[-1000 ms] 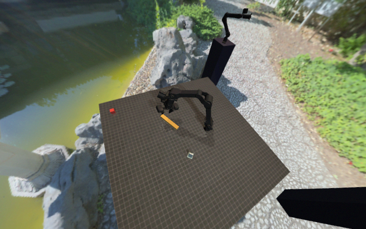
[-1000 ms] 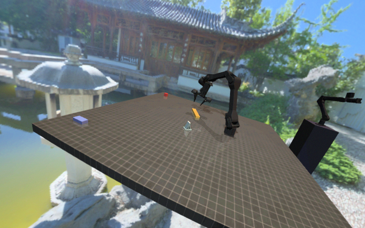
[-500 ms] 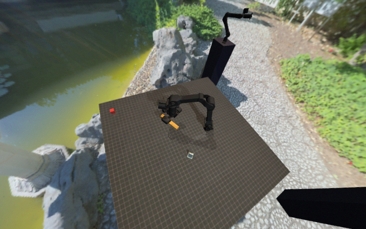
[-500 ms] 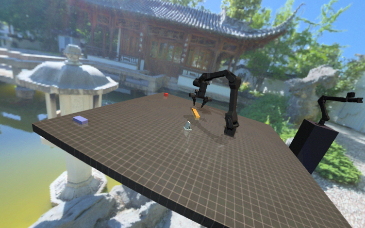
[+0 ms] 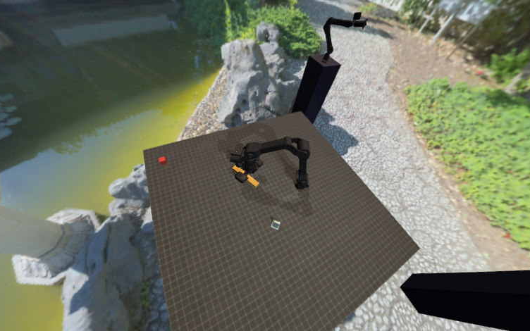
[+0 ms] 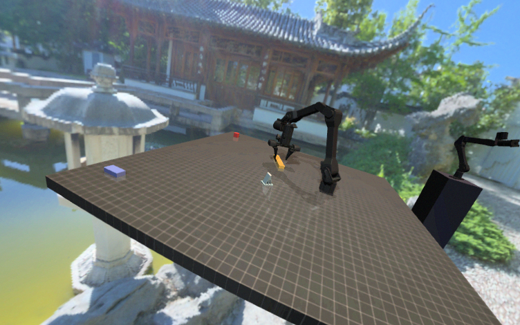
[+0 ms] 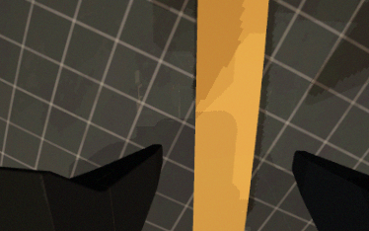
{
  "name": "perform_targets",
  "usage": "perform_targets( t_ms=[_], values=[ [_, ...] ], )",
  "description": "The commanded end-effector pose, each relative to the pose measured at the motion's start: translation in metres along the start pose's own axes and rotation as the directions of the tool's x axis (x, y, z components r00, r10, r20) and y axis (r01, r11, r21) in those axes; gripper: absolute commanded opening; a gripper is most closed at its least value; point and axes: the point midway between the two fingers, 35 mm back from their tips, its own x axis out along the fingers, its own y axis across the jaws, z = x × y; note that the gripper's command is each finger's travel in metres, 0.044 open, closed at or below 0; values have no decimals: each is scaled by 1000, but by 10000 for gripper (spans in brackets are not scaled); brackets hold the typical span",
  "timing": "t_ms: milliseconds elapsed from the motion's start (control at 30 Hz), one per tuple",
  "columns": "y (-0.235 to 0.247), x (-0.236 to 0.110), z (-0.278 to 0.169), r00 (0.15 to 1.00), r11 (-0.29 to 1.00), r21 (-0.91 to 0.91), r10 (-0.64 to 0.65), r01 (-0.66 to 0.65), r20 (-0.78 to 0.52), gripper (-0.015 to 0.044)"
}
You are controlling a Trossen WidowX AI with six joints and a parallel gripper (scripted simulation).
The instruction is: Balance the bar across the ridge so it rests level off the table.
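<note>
The orange bar (image 5: 253, 180) (image 6: 280, 164) (image 7: 228, 59) lies flat on the table (image 5: 218, 254) (image 6: 278, 229). The small pale ridge (image 5: 275, 225) (image 6: 267, 179) stands on the table apart from the bar, nearer the camera in the exterior view; nothing lies on it. My gripper (image 5: 249, 172) (image 6: 281, 158) (image 7: 227, 157) is open and points down over the bar. In the wrist view the bar runs between the two fingertips, with a gap on each side, wider on the right. Part of the bar is hidden by the gripper in the top view.
A red cube (image 5: 162, 160) (image 6: 236, 135) lies near a far table corner. A blue block (image 6: 114, 171) lies near another table corner in the exterior view. A second arm (image 5: 328, 36) (image 6: 462, 155) stands on a dark pedestal (image 5: 316, 84) (image 6: 447, 201) beyond the table edge.
</note>
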Motion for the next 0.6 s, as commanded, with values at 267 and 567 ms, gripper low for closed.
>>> perform_targets(
  t_ms=[267,567],
  values=[
    [0,14,1,1000,1000,-7,-3,3,6,315],
    [0,27,1,1000,1000,-7,-3,3,6,315]
  ],
)
